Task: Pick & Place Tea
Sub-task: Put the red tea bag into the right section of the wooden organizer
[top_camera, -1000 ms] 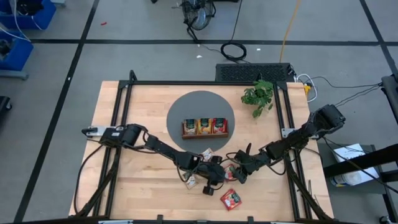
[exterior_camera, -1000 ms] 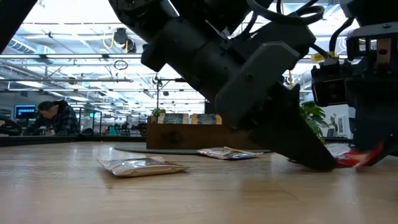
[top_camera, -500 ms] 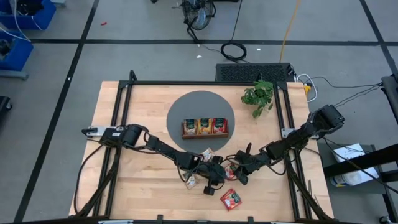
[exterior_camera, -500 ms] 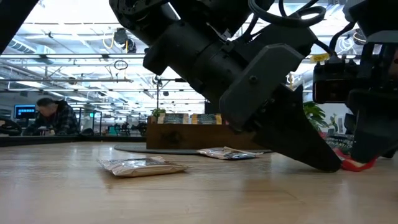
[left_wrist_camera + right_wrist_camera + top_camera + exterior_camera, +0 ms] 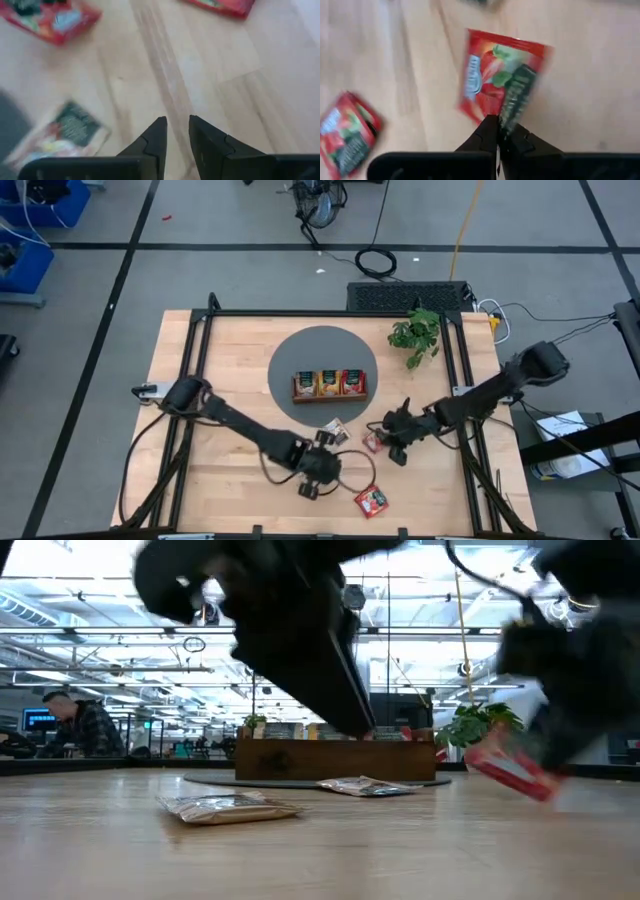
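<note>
My right gripper [image 5: 499,131] is shut on a red tea sachet [image 5: 500,75], which is lifted off the wood near the table's middle right [image 5: 372,442]. My left gripper [image 5: 177,127] hangs above bare wood near the front middle [image 5: 328,470]. A narrow gap shows between its fingers and nothing is in it. A green-printed sachet [image 5: 333,430] lies flat just beyond the left gripper. A second red sachet [image 5: 371,500] lies flat by the near edge. A pale brown sachet [image 5: 225,807] lies flat too, hidden under my left arm in the high view. My right gripper pinches the red sachet between its two fingers at the middle of one edge [image 5: 501,119]. The fingers slant down at it from the table's right side. The sachet sticks out beyond the fingertips, tilted and clear of the table [image 5: 510,768].
A brown wooden tray [image 5: 329,396] with sachets standing in its compartments sits on a grey round mat [image 5: 290,350] at the table's middle. A green plant [image 5: 415,335] stands at the far right. Bare wood lies to the left and near left.
My right gripper has risen and gone a little toward the far edge, and the red sachet has come up with it, clear of the table. My left gripper has lifted off the table and swung back toward the near left edge.
</note>
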Controlling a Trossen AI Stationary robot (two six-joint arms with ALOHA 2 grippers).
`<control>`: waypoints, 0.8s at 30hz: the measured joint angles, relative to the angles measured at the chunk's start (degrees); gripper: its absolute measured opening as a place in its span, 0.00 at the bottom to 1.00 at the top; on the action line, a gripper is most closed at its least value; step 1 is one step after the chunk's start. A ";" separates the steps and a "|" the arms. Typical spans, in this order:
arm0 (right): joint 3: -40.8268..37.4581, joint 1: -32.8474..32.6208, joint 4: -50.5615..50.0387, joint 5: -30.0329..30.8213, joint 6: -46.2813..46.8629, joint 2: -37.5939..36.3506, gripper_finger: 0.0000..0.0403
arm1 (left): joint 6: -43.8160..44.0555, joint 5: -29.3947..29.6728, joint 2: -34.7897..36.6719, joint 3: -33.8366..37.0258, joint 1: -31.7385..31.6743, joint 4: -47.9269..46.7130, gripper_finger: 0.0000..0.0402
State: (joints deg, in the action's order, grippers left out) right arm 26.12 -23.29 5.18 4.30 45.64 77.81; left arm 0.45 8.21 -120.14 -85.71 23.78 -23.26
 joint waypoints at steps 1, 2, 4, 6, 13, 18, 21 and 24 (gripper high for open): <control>2.06 0.79 -3.99 0.56 -1.86 -1.63 0.00 | 0.33 2.02 0.60 -0.14 0.88 -1.11 0.22; 4.36 1.79 -8.46 1.08 -3.96 -3.15 0.00 | 0.87 3.89 1.07 -0.13 1.78 -2.87 0.22; 9.49 3.83 -18.71 2.84 -8.51 -4.93 0.00 | 2.42 7.16 1.66 -0.04 3.40 -7.14 0.22; 14.65 5.79 -27.23 5.42 -14.48 -5.15 0.00 | 3.96 10.01 2.05 0.02 4.92 -9.22 0.22; 31.77 14.04 -40.67 9.20 -34.52 -0.61 0.00 | 9.72 14.46 2.15 1.12 8.33 -11.16 0.22; 43.04 20.48 -51.92 9.38 -42.56 7.81 0.00 | 12.56 17.53 2.12 2.86 10.16 -10.83 0.22; 47.11 22.80 -55.45 9.13 -46.81 13.49 0.00 | 13.86 17.77 2.14 3.79 10.84 -11.42 0.22; 50.11 24.28 -58.64 9.07 -48.63 17.38 0.00 | 14.49 18.31 2.15 3.98 11.56 -11.86 0.22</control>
State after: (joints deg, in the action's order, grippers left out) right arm 76.23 0.99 -53.46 13.37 -2.98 95.19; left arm 14.94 26.53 -117.99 -81.73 35.34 -35.12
